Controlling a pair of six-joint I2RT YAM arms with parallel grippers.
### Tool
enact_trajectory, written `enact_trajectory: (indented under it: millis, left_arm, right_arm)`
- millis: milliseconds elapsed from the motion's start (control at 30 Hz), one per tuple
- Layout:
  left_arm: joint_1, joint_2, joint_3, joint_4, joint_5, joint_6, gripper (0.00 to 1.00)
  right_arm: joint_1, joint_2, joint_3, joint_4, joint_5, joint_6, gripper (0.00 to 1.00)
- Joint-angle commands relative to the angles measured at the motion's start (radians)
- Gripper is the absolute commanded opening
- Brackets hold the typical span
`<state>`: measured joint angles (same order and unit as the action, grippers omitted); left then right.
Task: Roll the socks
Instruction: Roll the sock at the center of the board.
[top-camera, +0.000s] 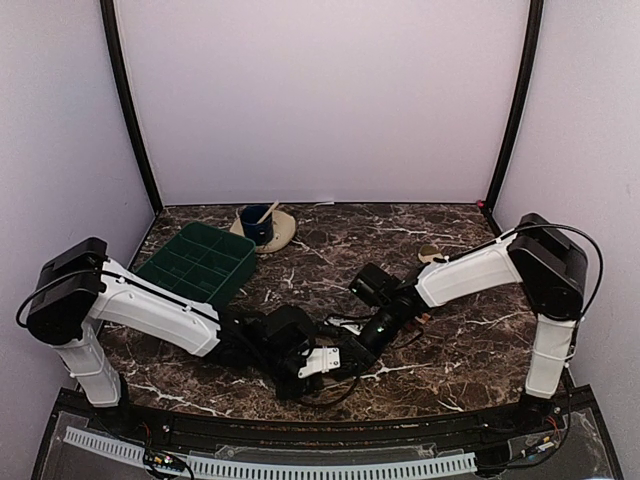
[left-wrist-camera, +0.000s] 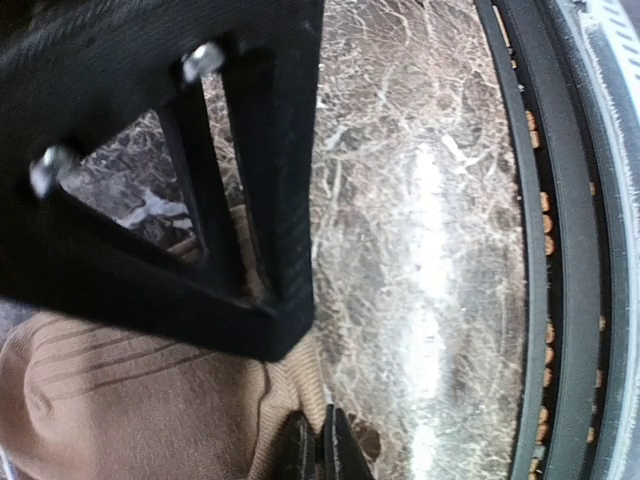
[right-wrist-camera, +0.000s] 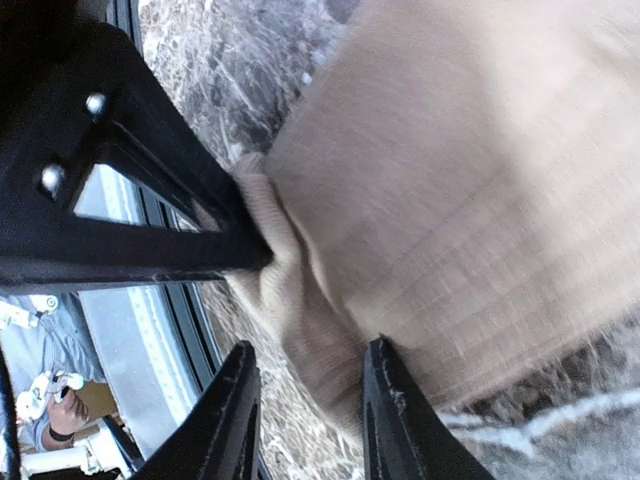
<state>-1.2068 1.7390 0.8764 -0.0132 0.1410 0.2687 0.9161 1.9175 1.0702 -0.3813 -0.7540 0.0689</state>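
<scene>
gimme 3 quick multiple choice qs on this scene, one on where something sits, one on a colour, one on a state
1. Where is the green tray?
A) back left part of the table
B) between the arm bases
C) against the right wall

2. What colour is the cup on the tan saucer?
A) red
B) blue
C) white

3. In the right wrist view, the tan sock is:
A) hanging off the table edge
B) between the right gripper's fingers
C) inside the tray

Answers:
1 A, the top view shows it on the left, beside the cup.
2 B, it is dark blue, with a utensil standing in it.
3 B, a fold of its fabric bulges between the two black fingers.
</scene>
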Motion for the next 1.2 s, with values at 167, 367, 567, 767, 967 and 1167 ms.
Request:
enact_trajectory:
  millis: [167,367,567,767,967,1167]
  left_arm:
    - [0.072,0.038,0.084,-0.232,0.26,-0.062,0.0]
    - [0.118,0.076,0.117,-0.273,0.358,-0.104,0.0]
    - [0.163,0.086,0.108,-0.257,0.437,-0.167,0.0]
    - [0.224,0.1,0.098,-0.23,0.557,-0.225,0.0]
    - [0.278,0.11,0.074,-0.2,0.675,-0.267,0.0]
    - [0.315,0.134,0.058,-0.177,0.756,-0.296,0.0]
  right_arm:
    - [-0.029,-0.103,-0.104,0.098,0.122,0.048,0.35]
    - [-0.031,-0.178,-0.177,0.174,0.187,0.06,0.35]
    - [-0.03,-0.263,-0.256,0.261,0.266,0.058,0.35]
    - [-0.027,-0.355,-0.327,0.342,0.336,0.044,0.35]
    - [0.023,-0.398,-0.353,0.377,0.439,0.011,0.34]
    - [0.149,-0.372,-0.32,0.368,0.585,-0.05,0.34]
